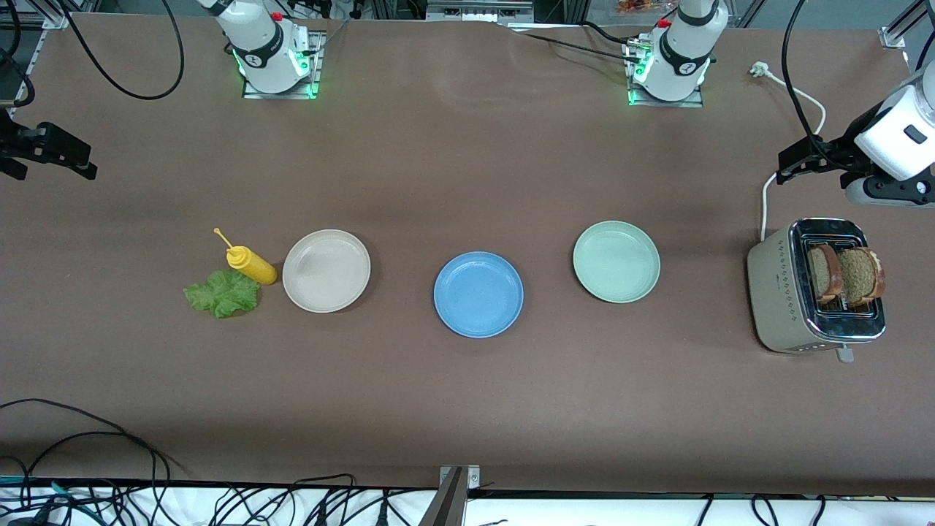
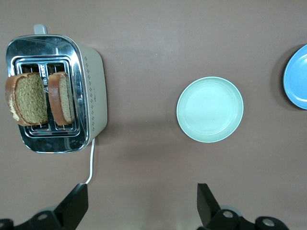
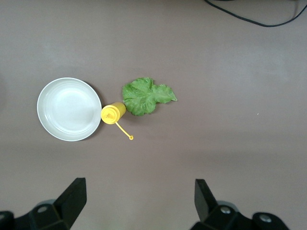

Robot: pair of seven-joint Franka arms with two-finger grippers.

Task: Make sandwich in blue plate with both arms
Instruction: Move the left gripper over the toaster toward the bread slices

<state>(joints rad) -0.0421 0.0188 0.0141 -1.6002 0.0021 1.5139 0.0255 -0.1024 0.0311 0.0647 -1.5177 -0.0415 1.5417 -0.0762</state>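
The blue plate (image 1: pixel 478 294) (image 2: pixel 297 76) lies bare at the table's middle. Two brown bread slices (image 1: pixel 825 272) (image 1: pixel 862 276) (image 2: pixel 29 98) (image 2: pixel 61 98) stand upright in the toaster's slots at the left arm's end. A ruffled green lettuce leaf (image 1: pixel 223 293) (image 3: pixel 146 96) lies flat on the table toward the right arm's end. My left gripper (image 1: pixel 792 164) (image 2: pixel 141 191) hangs open and empty over the table beside the toaster, above its white cord. My right gripper (image 1: pixel 84 161) (image 3: pixel 139 184) hangs open and empty over bare table at the right arm's end.
A beige toaster (image 1: pixel 778 292) (image 2: pixel 93 91) has a white cord (image 1: pixel 765 204) running toward the bases. A pale green plate (image 1: pixel 616 261) (image 2: pixel 210 109) lies between toaster and blue plate. A beige plate (image 1: pixel 326 270) (image 3: pixel 69 109) and a yellow squeeze bottle (image 1: pixel 250 264) (image 3: pixel 112 113) lie beside the lettuce.
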